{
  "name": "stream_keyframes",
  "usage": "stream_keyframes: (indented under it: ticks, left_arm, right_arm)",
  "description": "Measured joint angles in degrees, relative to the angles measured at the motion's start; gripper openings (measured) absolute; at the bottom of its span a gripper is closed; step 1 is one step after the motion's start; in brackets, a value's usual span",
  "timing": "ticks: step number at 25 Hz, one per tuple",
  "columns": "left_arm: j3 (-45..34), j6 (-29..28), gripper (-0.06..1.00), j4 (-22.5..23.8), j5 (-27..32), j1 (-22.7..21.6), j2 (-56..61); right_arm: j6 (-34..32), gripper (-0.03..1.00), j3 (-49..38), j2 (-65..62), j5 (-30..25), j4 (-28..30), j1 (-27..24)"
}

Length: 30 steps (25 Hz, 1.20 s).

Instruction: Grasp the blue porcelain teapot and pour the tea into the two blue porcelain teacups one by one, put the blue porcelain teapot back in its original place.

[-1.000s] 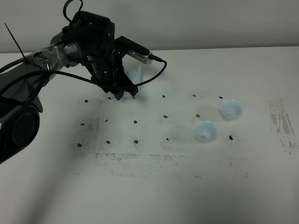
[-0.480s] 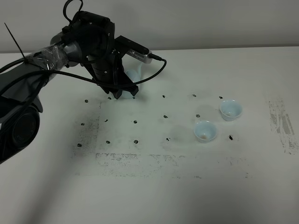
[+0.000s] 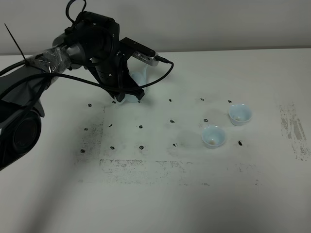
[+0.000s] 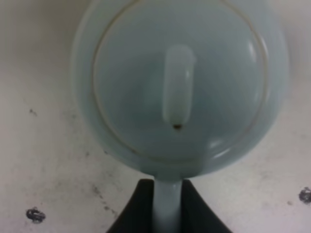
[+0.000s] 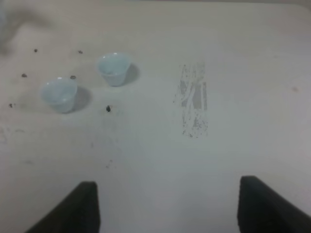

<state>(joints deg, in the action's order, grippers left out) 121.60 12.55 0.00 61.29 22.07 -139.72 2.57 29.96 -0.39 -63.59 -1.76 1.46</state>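
On the table (image 3: 194,194) stand a lidded teapot (image 4: 180,82) and two teacups (image 3: 214,136) (image 3: 240,114).

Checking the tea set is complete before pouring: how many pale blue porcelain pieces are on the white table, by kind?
Small round pale blue porcelain teapot with lid: 1
Pale blue handleless porcelain teacups: 2
Total: 3

The teapot (image 3: 138,77) stands on the table (image 3: 160,204) at the back left — well apart from it, on the right, the nearer cup (image 3: 213,136) sits just front-left of the farther cup (image 3: 240,114).
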Motion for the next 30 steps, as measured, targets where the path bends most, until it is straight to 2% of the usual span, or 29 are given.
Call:
stream_keyframes:
  ticks: [22,30]
  left_arm:
    - [1.14,1.27,0.06,0.0,1.19,0.0,0.1]
    - [1.14,1.27,0.06,0.72,-0.81,0.62,1.8]
  right_arm:
    - [0.0,0.57,0.0,0.0,0.0,0.0,0.0]
    - [0.0,0.57,0.0,0.0,0.0,0.0,0.0]
